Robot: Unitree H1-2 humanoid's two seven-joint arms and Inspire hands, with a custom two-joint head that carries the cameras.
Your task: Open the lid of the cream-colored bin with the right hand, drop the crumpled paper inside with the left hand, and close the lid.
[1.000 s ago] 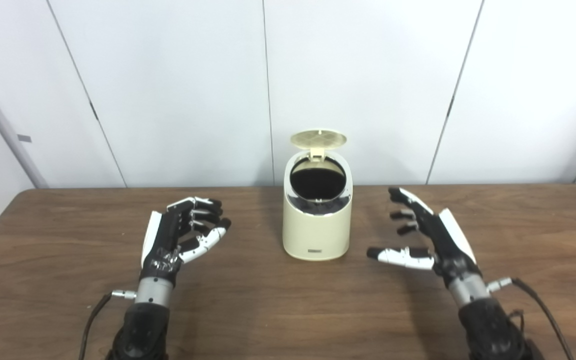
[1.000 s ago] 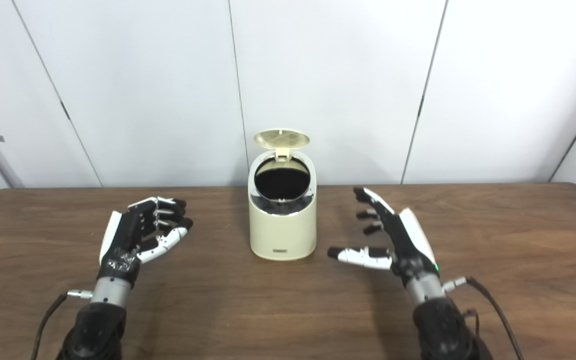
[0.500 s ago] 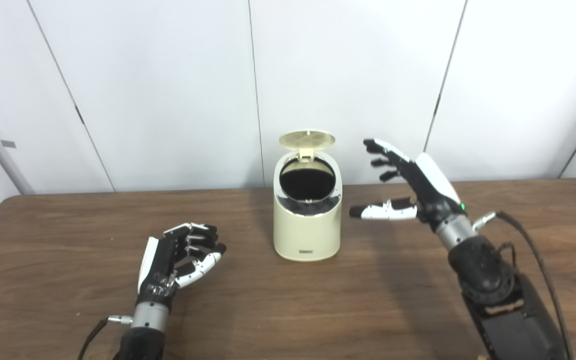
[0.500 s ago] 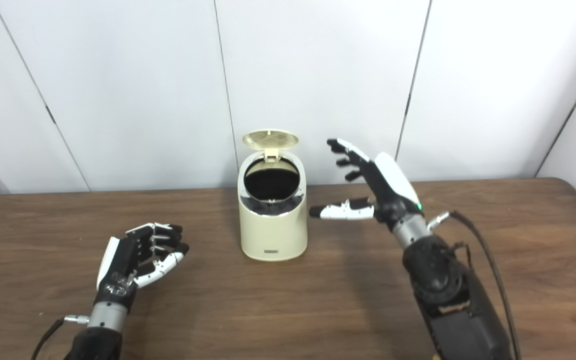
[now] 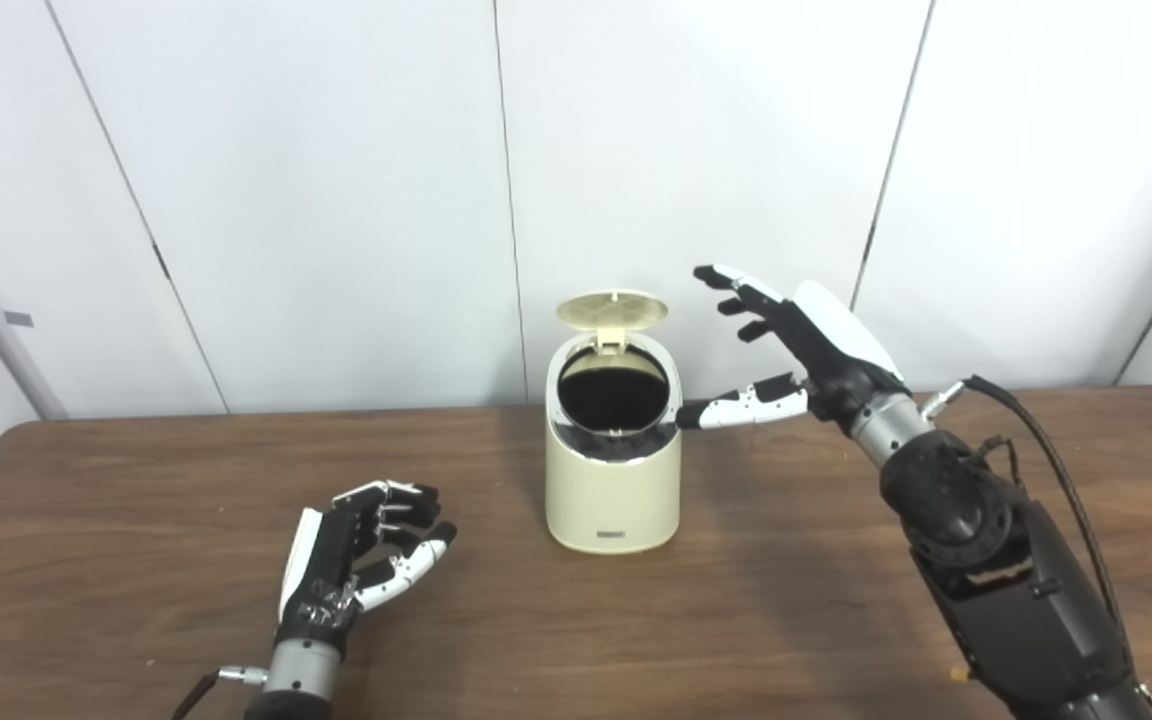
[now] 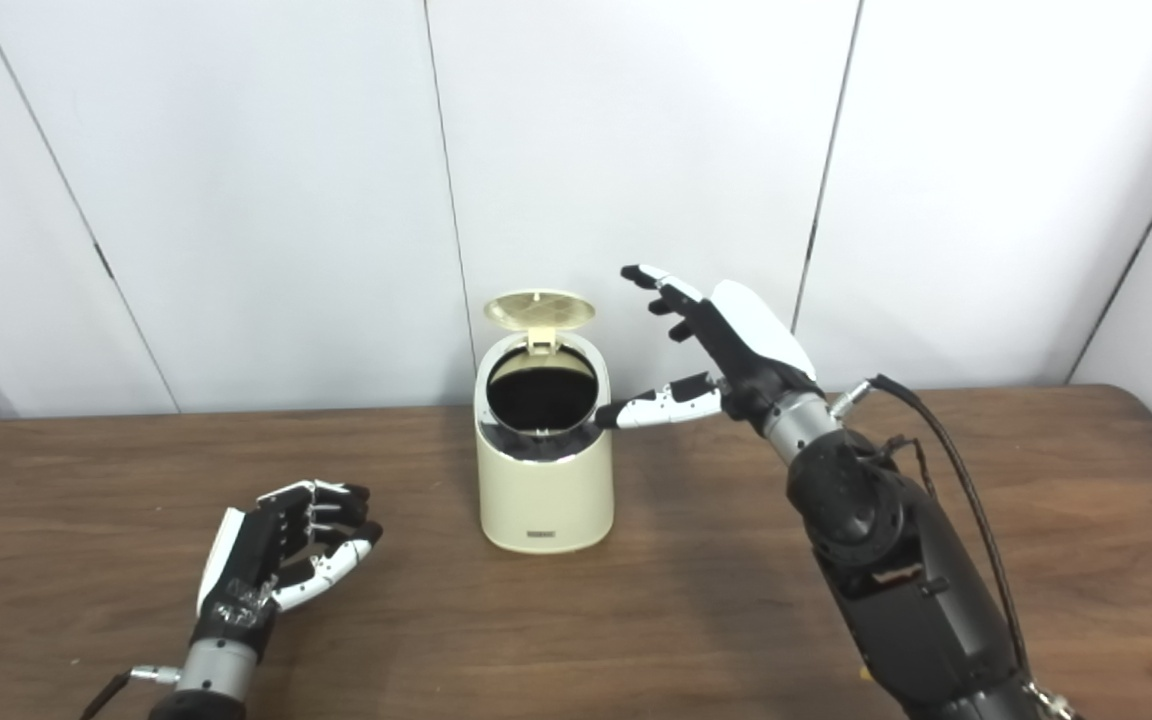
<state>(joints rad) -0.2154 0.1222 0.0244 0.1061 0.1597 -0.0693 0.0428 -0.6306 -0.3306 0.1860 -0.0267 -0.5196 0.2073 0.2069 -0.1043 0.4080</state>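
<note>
- Toward the back edge of the brown wood-grain bench (image 5: 836, 620), about midway along it, stands the cream-colored cylindrical plastic bin (image 5: 613, 490), upright.
- Its round, ribbed cream lid (image 5: 612, 309) is tipped up on the rear hinge, leaving the dark opening uncovered; what lies inside cannot be made out.
- Just to the right of the bin, raised off the bench at about lid height, is the black-and-white right hand (image 5: 811, 345). Its fingers (image 5: 736, 290) are spread apart and hold nothing; the upper ones reach toward the lid without touching it, and the white thumb tip sits right beside the bin's rim, contact unclear.
- Nearer the front edge and well to the left of the bin, the black-and-white left hand (image 5: 351, 555) hangs low over the bench, fingers loosely curled with gaps between them, nothing visible in them.
- Behind the bench runs a white panelled wall (image 5: 336, 180).
</note>
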